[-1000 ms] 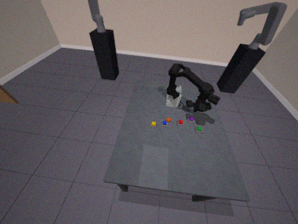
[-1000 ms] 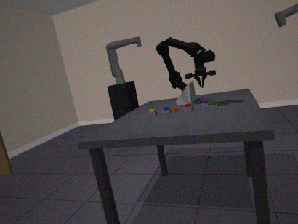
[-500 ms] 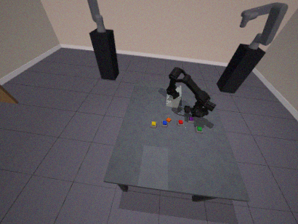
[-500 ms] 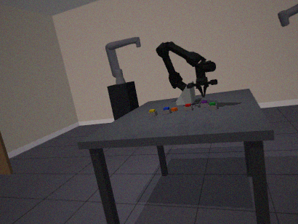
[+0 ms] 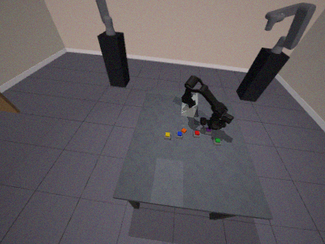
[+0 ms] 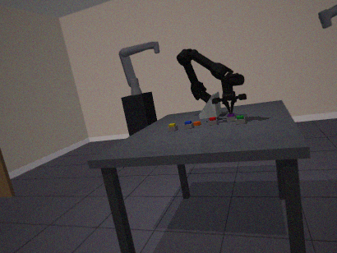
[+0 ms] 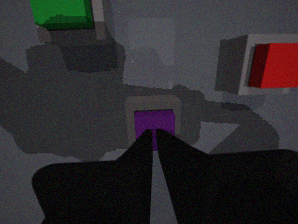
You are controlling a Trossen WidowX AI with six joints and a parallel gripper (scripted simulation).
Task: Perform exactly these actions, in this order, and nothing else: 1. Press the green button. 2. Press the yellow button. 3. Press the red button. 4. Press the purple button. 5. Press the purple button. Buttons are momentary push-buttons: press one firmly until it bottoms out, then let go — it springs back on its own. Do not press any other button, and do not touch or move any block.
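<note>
Beige-walled room, grey counter [image 5: 218, 178] [image 6: 197, 140], closed gripper [image 5: 210, 127] [image 6: 231, 113] [image 7: 153, 134] at the purple button [image 5: 208, 131] [image 6: 231, 116] [image 7: 154, 119]

Reaches out with the black arm [image 5: 219, 106] [image 6: 210, 65] from beside a pale wedge-shaped piece [image 5: 188, 112] [image 6: 210, 110], near the counter's far edge. Points the gripper down, fingers shut with nothing between them, tips together right at the purple cap. Cannot tell from these views how far down the cap is pressed.

Has the purple button toward the far part of the counter, between the green button [image 5: 217, 140] [image 6: 240, 117] [image 7: 62, 14] and the red button [image 5: 196, 133] [image 6: 212, 119] [image 7: 280, 65] from side to side. Keeps the green one closest of all to the long edge on the right in the top view. Shows the yellow button [image 5: 167, 135] [image 6: 172, 125] nearest the opposite long edge, well apart from both near corners, then the blue button [image 5: 179, 134] [image 6: 188, 122] next in from it. Has an orange block [image 5: 184, 130] [image 6: 197, 123] just beside the blue one, slightly closer to the far edge. Casts shadow around the purple button.
</note>
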